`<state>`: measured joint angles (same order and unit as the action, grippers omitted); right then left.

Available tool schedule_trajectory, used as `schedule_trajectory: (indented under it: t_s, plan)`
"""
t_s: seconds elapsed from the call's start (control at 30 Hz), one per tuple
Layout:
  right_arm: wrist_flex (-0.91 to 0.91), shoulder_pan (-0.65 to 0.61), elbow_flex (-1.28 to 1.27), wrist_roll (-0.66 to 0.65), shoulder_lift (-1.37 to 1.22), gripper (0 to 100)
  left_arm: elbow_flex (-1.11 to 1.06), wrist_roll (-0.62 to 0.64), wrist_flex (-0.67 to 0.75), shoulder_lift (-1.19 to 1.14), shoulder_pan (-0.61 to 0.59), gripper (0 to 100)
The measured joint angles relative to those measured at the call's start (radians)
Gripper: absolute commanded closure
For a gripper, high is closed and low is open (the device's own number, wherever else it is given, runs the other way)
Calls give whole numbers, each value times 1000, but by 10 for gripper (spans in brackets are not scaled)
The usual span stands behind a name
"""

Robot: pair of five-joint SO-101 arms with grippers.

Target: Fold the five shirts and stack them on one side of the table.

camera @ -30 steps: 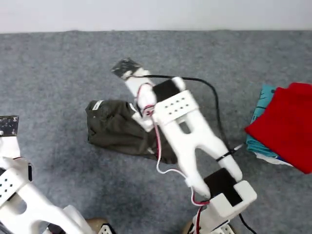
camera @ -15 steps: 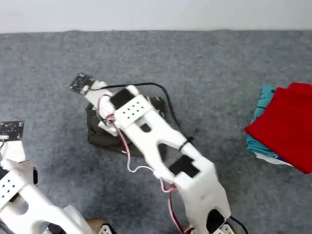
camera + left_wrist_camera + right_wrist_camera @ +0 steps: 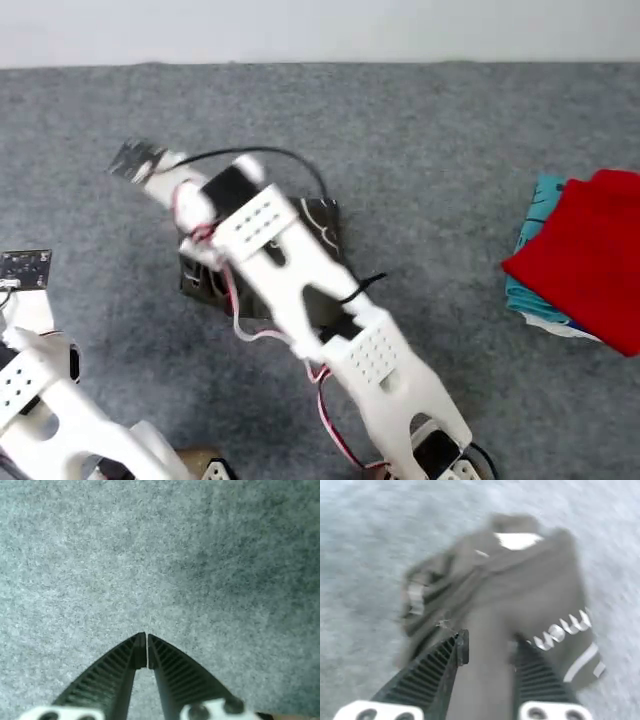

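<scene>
A dark olive shirt with white print lies crumpled near the middle of the grey table, largely covered by my right arm, which stretches across it toward the left. In the right wrist view the same shirt lies bunched just under my right gripper, whose fingers stand apart over the cloth. My left gripper is shut with nothing in it, over bare grey felt. The left arm sits at the near left corner. A red shirt tops a stack at the right edge.
Under the red shirt lie a teal one and a white one. Grey felt covers the table, with open room at the back and between the olive shirt and the stack. A black cable loops off the right arm.
My right arm has swung to the left across the olive shirt, from its right half to beyond its left edge. The left arm has barely moved.
</scene>
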<state>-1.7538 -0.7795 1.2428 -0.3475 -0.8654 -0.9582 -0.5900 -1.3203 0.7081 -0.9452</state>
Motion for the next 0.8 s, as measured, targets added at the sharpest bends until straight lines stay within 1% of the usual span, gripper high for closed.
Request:
schedule_trajectory:
  t_s: [0.07, 0.17, 0.27, 0.4, 0.53, 0.67, 0.8]
  plan:
    - [0, 41, -2, -17, -17, 976, 0, 0, 0, 0, 0, 985]
    - [0, 44, -37, -41, -26, 989, 0, 0, 0, 0, 0, 985]
    - [0, 9, -94, -46, -34, 988, 0, 0, 0, 0, -3, 985]
    - [11, -92, -164, -48, -43, 988, 0, -2, 0, 0, -40, 985]
    - [109, -172, -169, -52, -95, 988, 0, 0, 0, 0, -94, 985]
    - [189, -199, -169, -94, -126, 988, 0, 0, 0, 0, -140, 985]
    - [170, -203, -147, -98, -126, 984, 0, 0, 0, 3, -144, 985]
